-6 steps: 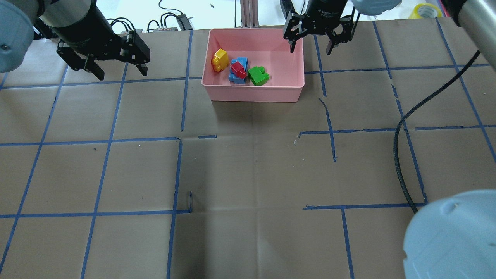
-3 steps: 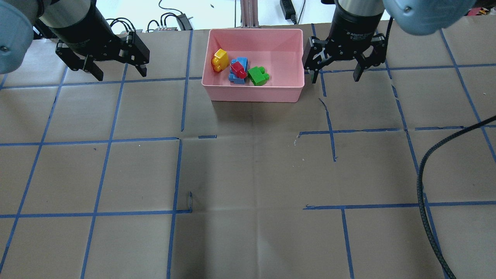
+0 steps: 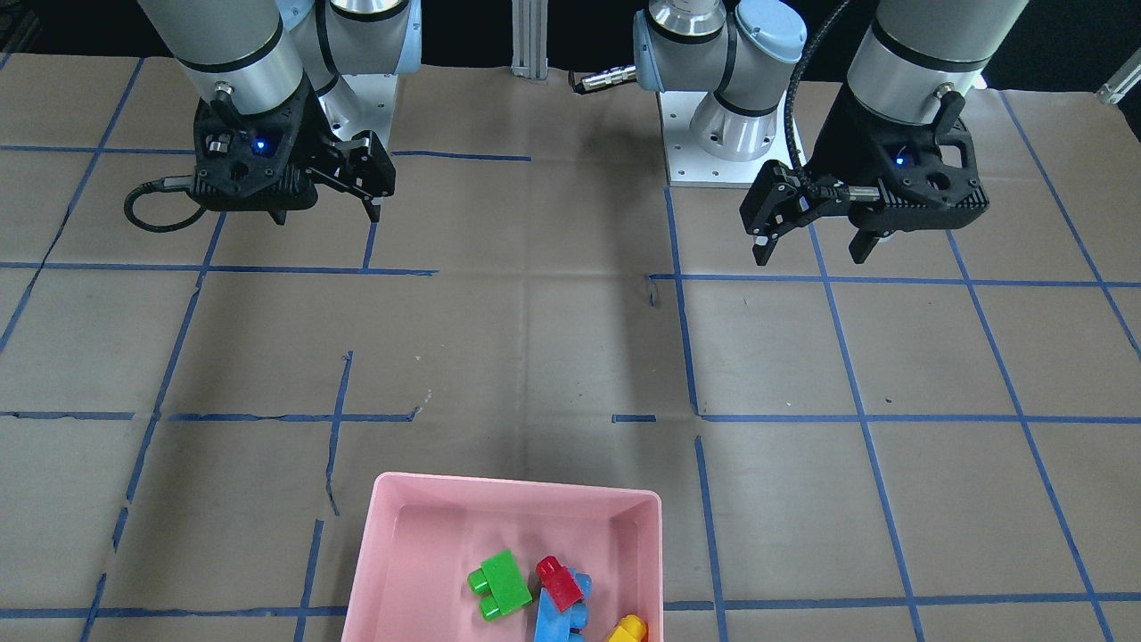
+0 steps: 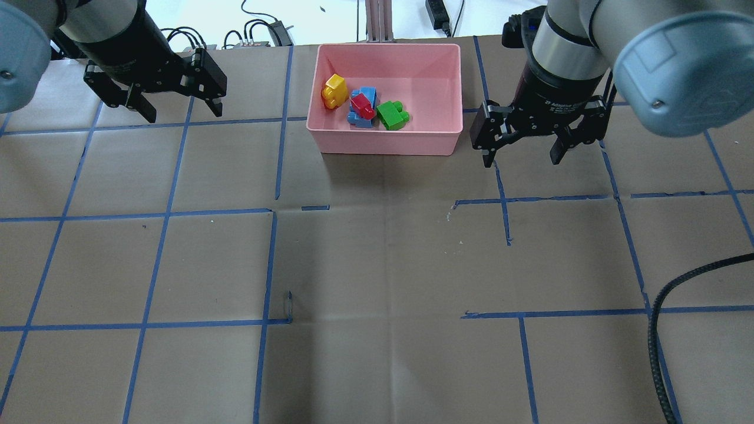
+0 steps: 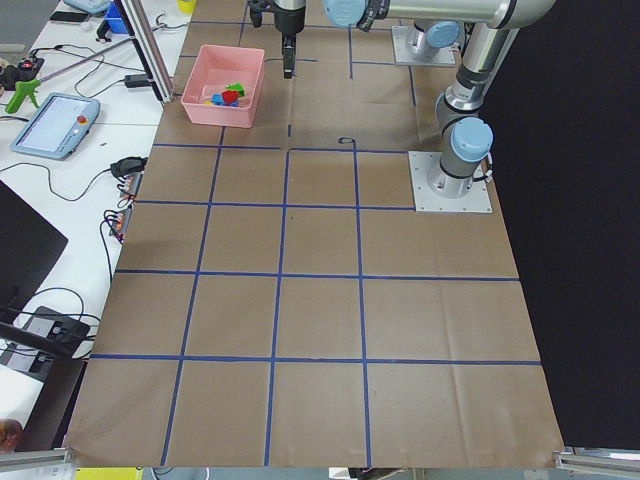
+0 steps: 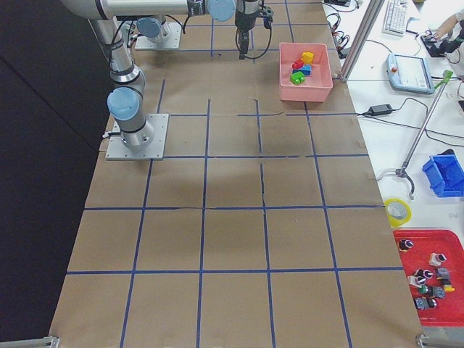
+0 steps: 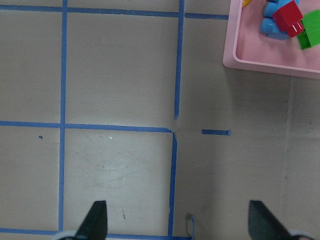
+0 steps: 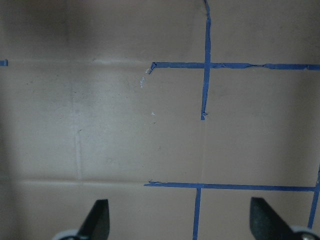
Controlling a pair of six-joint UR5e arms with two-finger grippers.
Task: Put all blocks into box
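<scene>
The pink box (image 4: 386, 144) stands at the table's far middle; it also shows in the front view (image 3: 517, 486). In it lie the yellow brick (image 4: 334, 91), the blue brick (image 4: 368, 93), the red brick (image 4: 362, 107) on top of the blue one, and the green brick (image 4: 392, 115). My left gripper (image 4: 181, 112) is open and empty above the table, left of the box. My right gripper (image 4: 522, 159) is open and empty just right of the box's near right corner. The left wrist view shows the box corner (image 7: 260, 62) with the red brick (image 7: 290, 17) and the green brick (image 7: 311, 30).
Brown paper with a blue tape grid covers the table. A black cable (image 4: 654, 347) hangs over the near right part of the table. Off the table's far side lie cables, a tablet (image 5: 55, 125) and a red parts tray (image 6: 428, 272).
My right gripper has moved from over the box's far right corner out to the right and back toward the robot, still open. The left gripper and the bricks have stayed put.
</scene>
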